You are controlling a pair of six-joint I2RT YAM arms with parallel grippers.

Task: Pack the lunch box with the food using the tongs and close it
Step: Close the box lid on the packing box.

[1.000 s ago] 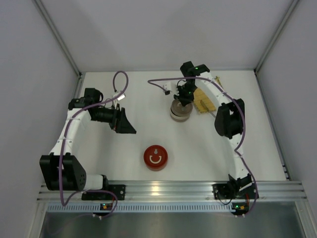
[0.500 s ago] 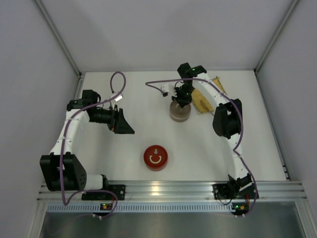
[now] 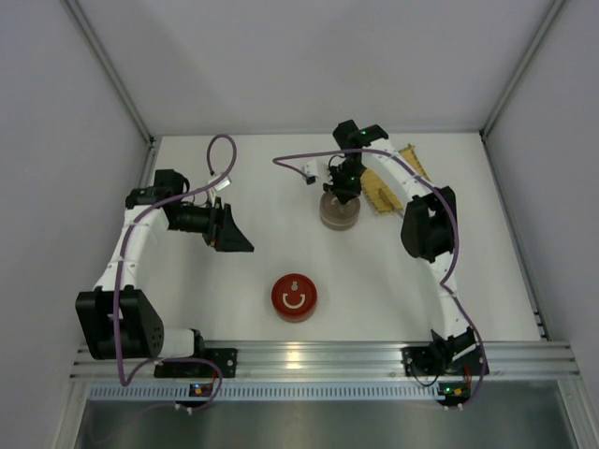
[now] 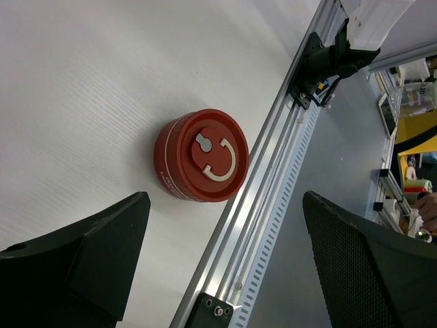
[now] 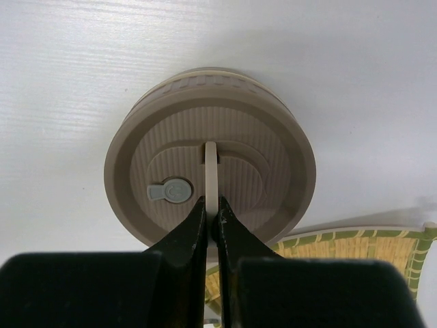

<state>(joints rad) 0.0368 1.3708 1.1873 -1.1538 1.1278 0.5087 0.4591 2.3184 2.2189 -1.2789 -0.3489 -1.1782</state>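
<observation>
Over on the left side of the bench [image 3: 393, 271], the left gripper [image 4: 225, 197] hangs above the surface with its two black fingers [image 4: 102, 253] spread wide and nothing between them. Its wrist camera looks down past them at a red round tub [image 3: 294, 296] that sits near the front middle, just short of the aluminium rail [image 4: 263, 225] along the near edge. The tub has a pale hook-shaped fitting on top and nothing is touching it. Moving right and further back, the taupe lunch box [image 3: 339, 215] sits on the far part of the bench, a bit right of centre, with its ribbed lid [image 5: 266, 157] on. The right gripper [image 5: 212, 208] is directly over it, fingers pressed together and pinching the thin upright handle [image 5: 211, 167] in the middle of the lid. There's also a little grey tab on the lid, left of the handle. Just right of the box lies the yellow woven mat [image 3: 382, 190], angled a bit, its near edge right up against the box in the wrist view. I can't make out what's lying on the mat from here.
</observation>
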